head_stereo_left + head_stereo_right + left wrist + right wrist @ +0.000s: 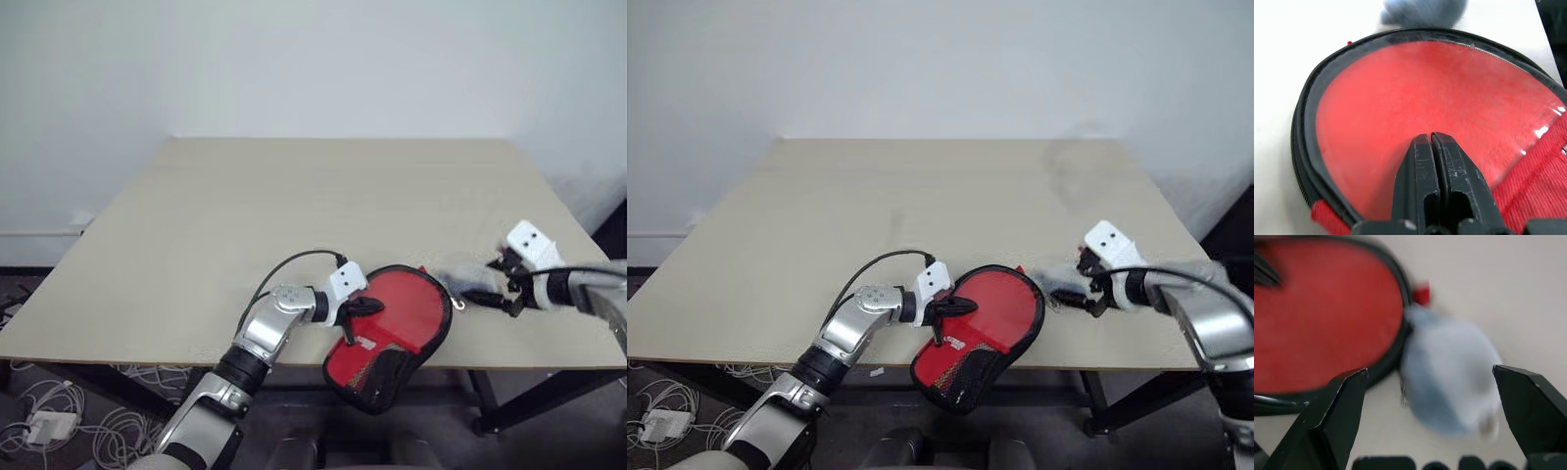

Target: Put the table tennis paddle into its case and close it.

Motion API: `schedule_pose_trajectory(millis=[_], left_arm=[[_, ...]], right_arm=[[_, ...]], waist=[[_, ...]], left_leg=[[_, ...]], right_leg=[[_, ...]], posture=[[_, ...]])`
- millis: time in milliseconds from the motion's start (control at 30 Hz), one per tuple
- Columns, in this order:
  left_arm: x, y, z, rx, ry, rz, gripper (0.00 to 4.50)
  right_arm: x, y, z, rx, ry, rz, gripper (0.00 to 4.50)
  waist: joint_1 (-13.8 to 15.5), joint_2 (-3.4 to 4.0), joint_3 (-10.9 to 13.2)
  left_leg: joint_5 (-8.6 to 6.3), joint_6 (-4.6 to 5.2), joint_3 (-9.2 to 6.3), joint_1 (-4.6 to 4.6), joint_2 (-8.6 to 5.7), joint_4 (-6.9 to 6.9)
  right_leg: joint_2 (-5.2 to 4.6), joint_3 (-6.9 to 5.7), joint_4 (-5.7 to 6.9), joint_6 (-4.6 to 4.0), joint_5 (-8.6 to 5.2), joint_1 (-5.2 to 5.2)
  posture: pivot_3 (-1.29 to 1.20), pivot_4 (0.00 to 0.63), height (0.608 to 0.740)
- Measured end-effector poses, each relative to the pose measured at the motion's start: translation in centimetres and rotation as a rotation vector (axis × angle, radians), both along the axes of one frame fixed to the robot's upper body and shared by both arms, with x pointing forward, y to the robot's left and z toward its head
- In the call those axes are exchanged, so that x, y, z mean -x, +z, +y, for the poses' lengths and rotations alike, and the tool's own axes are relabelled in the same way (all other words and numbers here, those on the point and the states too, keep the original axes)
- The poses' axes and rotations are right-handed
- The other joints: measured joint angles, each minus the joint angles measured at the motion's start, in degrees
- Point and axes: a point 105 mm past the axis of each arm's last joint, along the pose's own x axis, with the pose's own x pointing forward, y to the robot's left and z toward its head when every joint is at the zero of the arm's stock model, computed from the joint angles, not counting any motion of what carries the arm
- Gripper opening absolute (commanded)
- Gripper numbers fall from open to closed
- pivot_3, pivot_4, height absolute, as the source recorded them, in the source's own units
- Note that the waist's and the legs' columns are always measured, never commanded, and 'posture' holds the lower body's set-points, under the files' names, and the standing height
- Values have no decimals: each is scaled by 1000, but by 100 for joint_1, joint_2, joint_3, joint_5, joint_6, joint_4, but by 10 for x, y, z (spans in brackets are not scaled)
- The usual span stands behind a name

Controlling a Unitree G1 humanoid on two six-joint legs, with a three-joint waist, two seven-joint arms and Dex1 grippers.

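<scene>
While paddle sits inside case [397, 328] (zip looks done, unconfirmed): left gripper [361, 307] closed flat on case, holding nothing; right gripper [1435, 382] wide open, empty; release remains.

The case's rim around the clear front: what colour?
Black, edging the case; clearest in the left wrist view.

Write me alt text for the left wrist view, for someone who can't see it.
The left gripper, jaws shut, rests on the clear front of the paddle-shaped black-edged zip case lying on a pale table. The round red rubber face of the table tennis paddle shows through it.
</scene>
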Motion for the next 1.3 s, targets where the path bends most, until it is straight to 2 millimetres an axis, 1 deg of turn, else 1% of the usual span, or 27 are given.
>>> schedule_pose_trajectory(millis=[33,67,133,167,200,233,300,333,400,567,633,767,833,933,1000,1167,1300], left_arm=[[0,0,-1,1,-2,0,0],[0,1,-3,2,-5,-2,0],[0,0,-3,3,-6,-1,0],[-1,1,-5,4,-8,-3,0],[-2,1,-5,2,-6,-4,0],[-2,1,-6,2,-7,-6,0],[-1,1,-7,4,-8,-8,0],[-2,1,-7,4,-7,-9,0],[-2,1,-6,2,-2,-11,0],[-3,1,-5,-1,5,-14,0],[-3,1,-6,0,6,-15,0],[-3,0,-5,3,10,-17,0],[-2,0,-7,5,9,-19,0],[-2,0,-8,5,8,-22,0],[-3,0,-7,3,11,-23,0],[-3,0,-8,7,12,-23,0],[-3,0,-8,7,11,-23,0]], right_arm=[[-11,11,-3,1,-7,-40,4224],[-17,15,-6,9,-17,-57,4224],[-33,15,-9,9,-38,-69,4224],[-39,11,-12,17,-52,-68,4224],[-50,0,-16,25,-82,-54,4224],[-55,-9,-20,33,-105,-36,4224],[-57,-30,-27,55,-125,12,4224],[-56,-39,-29,71,-123,37,4224],[-54,-47,-33,93,-107,64,4224],[-47,-42,-39,126,-44,84,4224],[-40,-42,-44,141,-22,108,4224],[-31,-35,-49,163,21,134,4224],[-20,-36,-47,162,68,165,4224],[0,-41,-42,151,165,232,4224],[8,-43,-41,134,197,263,4224],[19,-49,-34,103,238,311,4224],[20,-55,-28,85,232,315,4224]], waist=[[9,-3,-1],[12,-6,-1],[15,-21,-5],[22,-28,-6],[16,-34,-6],[19,-36,-6],[38,-36,-6],[39,-34,-6],[32,-29,-6],[15,-29,-6],[16,-30,-6],[16,-29,-7],[25,-30,-7],[37,-30,-7],[33,-31,-6],[30,-31,-6],[33,-34,-7]], left_leg=[[0,0,-3,0,-1,-1],[0,0,-4,-1,-1,-3],[0,-1,-8,-2,-2,-4],[0,-1,-8,-4,-4,-3],[0,-1,-5,-2,-5,-1],[0,0,-8,-6,-10,-2],[0,0,-8,-9,-10,-1],[0,0,-7,-10,-10,-2],[0,0,-4,-9,-9,-3],[0,0,-6,-4,-7,-2],[0,0,-6,-5,-8,-2],[0,0,-6,-3,-7,-2],[-1,0,-9,-6,-9,0],[-2,0,-9,-6,-9,3],[-3,-1,-7,-4,-8,4],[-3,-2,-9,-4,-6,4],[-4,-2,-13,-4,-7,5]], right_leg=[[0,-2,-1,0,0,1],[0,-2,-3,0,0,0],[0,-3,-6,-1,1,1],[-1,-4,-7,-2,1,2],[-2,-2,-6,-5,3,3],[-4,-2,-7,-13,8,4],[-5,-1,-6,-29,17,0],[-5,0,-6,-30,18,-3],[-3,5,-3,-31,19,-4],[-1,3,-2,-25,15,1],[-2,3,-2,-23,14,0],[-1,3,-2,-12,7,1],[-3,-1,-3,-9,6,2],[-4,-1,-4,-6,4,4],[-4,-1,-3,-2,2,5],[-4,0,-2,-1,1,3],[-4,-1,-3,-1,1,4]], posture=[[0,0,734],[0,0,734],[0,0,734],[0,0,734],[0,0,734],[0,0,734],[0,0,734],[0,0,734],[0,0,734],[0,0,734],[0,0,734],[0,0,734],[0,0,734],[0,0,734],[0,0,734],[0,0,734],[0,0,734]])
